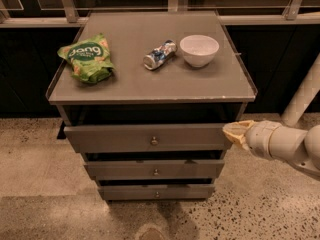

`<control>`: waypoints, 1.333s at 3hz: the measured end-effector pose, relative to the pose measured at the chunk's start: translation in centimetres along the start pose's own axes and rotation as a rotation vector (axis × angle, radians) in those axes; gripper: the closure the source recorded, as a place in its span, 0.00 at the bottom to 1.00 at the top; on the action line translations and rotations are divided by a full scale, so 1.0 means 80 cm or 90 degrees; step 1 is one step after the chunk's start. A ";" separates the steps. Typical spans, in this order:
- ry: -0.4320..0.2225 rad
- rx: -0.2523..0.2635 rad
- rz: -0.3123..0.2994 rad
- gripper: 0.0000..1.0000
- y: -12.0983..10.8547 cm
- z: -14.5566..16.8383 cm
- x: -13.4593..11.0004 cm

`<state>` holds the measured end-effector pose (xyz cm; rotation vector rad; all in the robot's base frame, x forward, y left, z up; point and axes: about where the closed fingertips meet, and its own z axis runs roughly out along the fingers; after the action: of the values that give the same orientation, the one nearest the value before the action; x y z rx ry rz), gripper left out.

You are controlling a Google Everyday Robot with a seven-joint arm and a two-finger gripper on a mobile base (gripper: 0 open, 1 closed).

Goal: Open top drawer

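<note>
The top drawer [115, 137] is the widest grey front of three, just under the cabinet top, with a small round metal knob [154, 141] at its centre. It stands slightly out from the cabinet body. My gripper [234, 132] comes in from the right on a white arm. Its yellowish tip is at the right end of the top drawer front, at knob height and well to the right of the knob. It holds nothing that I can see.
On the cabinet top [150, 76] lie a green chip bag [86, 57], a crushed can [160, 54] and a white bowl [199, 49]. Two narrower drawers [125, 169] sit below. A white pole [304, 95] stands at right. Speckled floor lies in front.
</note>
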<state>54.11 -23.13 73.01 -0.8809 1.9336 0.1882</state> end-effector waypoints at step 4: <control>-0.074 0.008 0.001 1.00 -0.043 0.134 -0.024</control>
<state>64.46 -19.64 69.79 -0.8414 1.8266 0.2223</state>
